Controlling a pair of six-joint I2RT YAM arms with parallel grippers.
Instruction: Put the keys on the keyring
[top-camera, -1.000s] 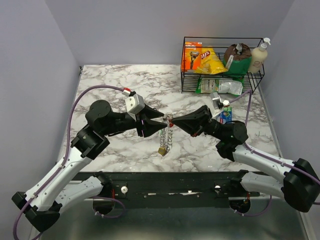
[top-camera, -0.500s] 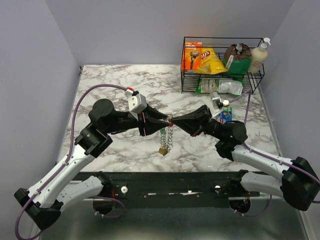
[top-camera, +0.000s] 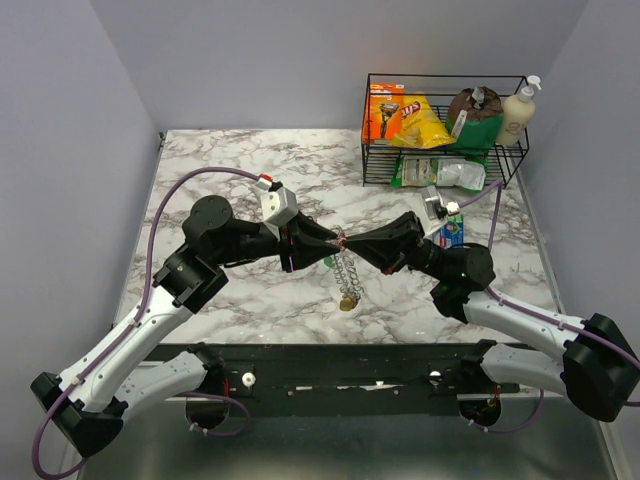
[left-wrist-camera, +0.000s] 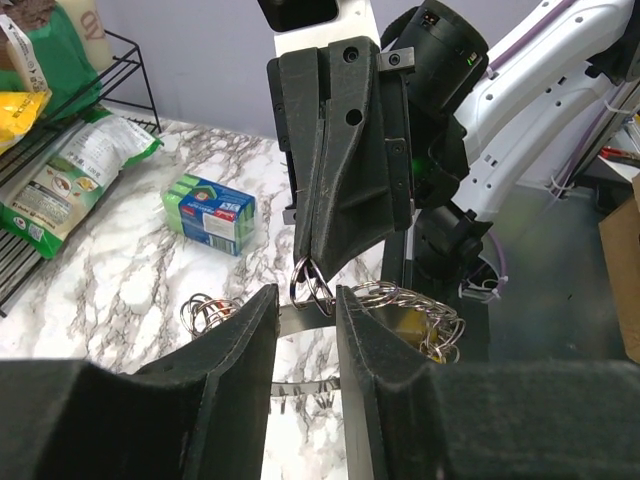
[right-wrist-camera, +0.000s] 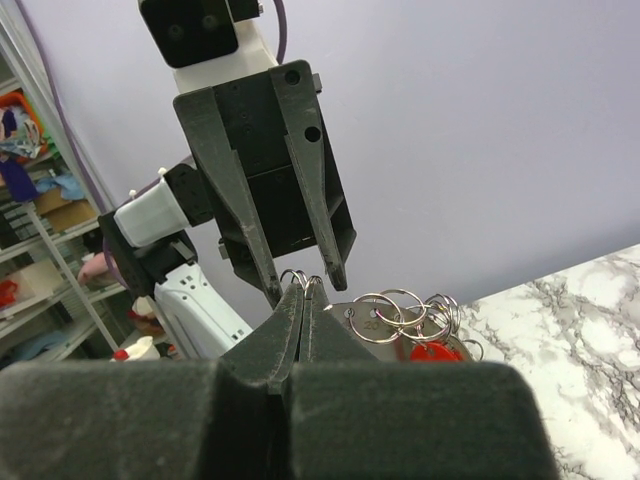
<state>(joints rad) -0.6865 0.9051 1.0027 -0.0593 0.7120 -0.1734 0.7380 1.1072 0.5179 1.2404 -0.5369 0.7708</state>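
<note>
My right gripper (top-camera: 349, 243) (right-wrist-camera: 305, 285) is shut on a small wire ring at the top of the keyring (top-camera: 346, 272), held above the table. The keyring hangs as a coiled string of silvery rings (right-wrist-camera: 400, 312) ending in a yellow-gold piece (top-camera: 347, 302) (left-wrist-camera: 408, 322). A red key head (right-wrist-camera: 436, 352) shows among the rings. My left gripper (top-camera: 334, 243) (left-wrist-camera: 307, 295) faces the right one tip to tip. It is open, its fingers either side of the pinched ring (left-wrist-camera: 312, 282) and not touching it. The bunch of rings (left-wrist-camera: 205, 312) hangs above the marble.
A black wire basket (top-camera: 445, 78) with snack bags and a soap bottle stands at the back right. A blue box (top-camera: 452, 232) (left-wrist-camera: 215, 212) lies just behind the right arm. The marble table (top-camera: 230, 170) ends at a dark front rail.
My left gripper has moved right up to the right gripper's tip and its jaws have narrowed. The hanging keyring has swung a little to the right.
</note>
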